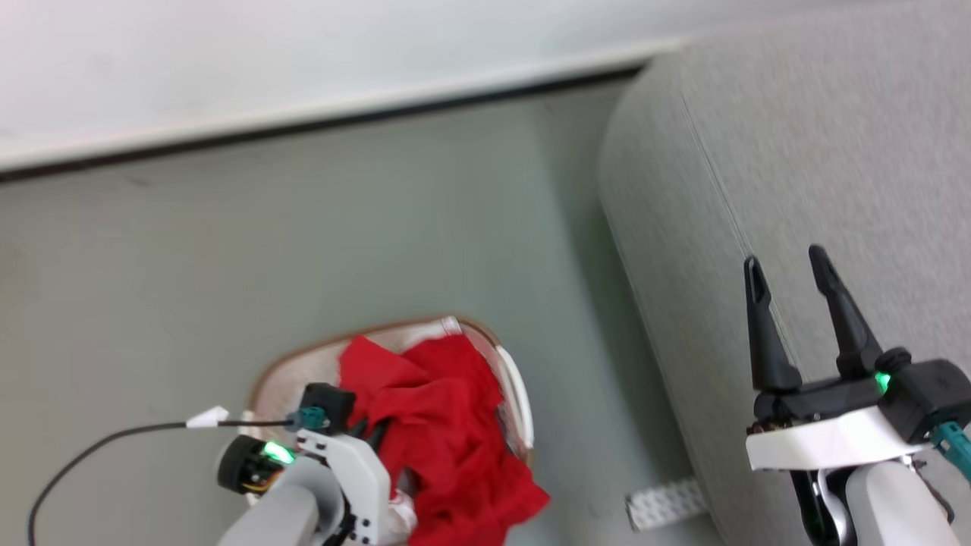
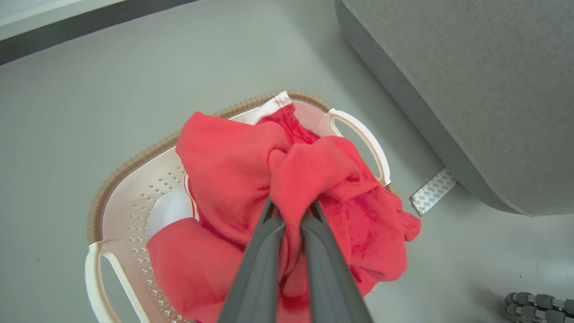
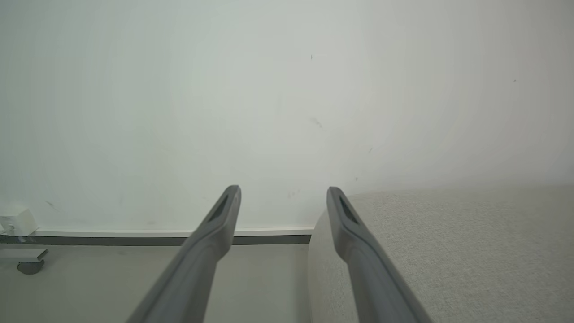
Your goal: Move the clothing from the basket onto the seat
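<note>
Left gripper (image 2: 292, 207) clamped on bright red soft clothing (image 2: 224, 166)
Fabric bunched in white perforated plastic basket (image 2: 134, 197); right gripper (image 1: 786, 259) spread, empty, near grey woven seat (image 1: 834, 136)

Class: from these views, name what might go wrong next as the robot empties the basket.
1. The left gripper pinches just one fold of the clothing; the hanging bulk may slip free on lifting.
2. Fabric drapes over the basket rim by a handle and may snag, dragging the basket.
3. Floor separates basket and seat; a dropped garment would land there.
</note>
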{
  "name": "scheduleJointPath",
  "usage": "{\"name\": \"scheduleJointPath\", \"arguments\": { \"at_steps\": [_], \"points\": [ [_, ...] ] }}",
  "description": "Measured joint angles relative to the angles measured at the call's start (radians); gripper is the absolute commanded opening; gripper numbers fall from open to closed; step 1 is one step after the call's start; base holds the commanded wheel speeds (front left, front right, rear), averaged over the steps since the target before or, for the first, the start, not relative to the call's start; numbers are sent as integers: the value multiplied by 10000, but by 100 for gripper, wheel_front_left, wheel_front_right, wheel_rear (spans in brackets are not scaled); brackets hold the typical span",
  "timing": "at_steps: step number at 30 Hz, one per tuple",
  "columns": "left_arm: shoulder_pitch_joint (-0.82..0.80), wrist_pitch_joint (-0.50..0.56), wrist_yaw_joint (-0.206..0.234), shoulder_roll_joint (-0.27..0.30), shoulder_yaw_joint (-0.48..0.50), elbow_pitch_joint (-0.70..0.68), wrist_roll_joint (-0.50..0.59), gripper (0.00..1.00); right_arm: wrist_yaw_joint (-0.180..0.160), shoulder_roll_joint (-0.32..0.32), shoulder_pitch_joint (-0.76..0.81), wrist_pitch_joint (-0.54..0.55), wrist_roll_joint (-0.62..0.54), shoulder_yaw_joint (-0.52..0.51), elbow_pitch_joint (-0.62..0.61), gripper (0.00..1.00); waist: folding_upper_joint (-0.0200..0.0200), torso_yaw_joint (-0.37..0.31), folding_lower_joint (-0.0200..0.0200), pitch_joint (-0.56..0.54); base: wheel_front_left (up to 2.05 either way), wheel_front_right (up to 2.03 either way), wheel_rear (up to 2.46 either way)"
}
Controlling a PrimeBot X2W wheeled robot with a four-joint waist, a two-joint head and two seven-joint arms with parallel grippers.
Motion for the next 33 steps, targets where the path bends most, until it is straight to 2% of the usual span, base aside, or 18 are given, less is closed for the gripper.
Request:
{"name": "scheduleJointPath", "arguments": {
  "at_steps": [7, 18, 26, 33],
  "points": [
    [408, -61, 0, -12, 410, -1572, -376, 0, 0, -4, 618, 2, 17, -115, 257, 100, 0, 735, -1, -1299, 0, 0, 0],
    [1317, -65, 132, 96, 1553, -4577, -192, 0, 0, -6, 1350, 2, 2, 92, 462, 100, 0, 1694, -1, -2703, 0, 0, 0],
    [1349, -63, 190, 2, 1958, -6034, -159, 0, 0, -6, 1546, 2, 79, 477, 516, 100, 0, 2076, 0, -3256, 0, 0, 0],
    [1325, -63, 265, 77, 2113, -7022, -253, 0, 0, -10, 1663, 2, 180, 1057, 556, 100, 1, 2152, 0, -3418, 0, 0, 0]
  ]
}}
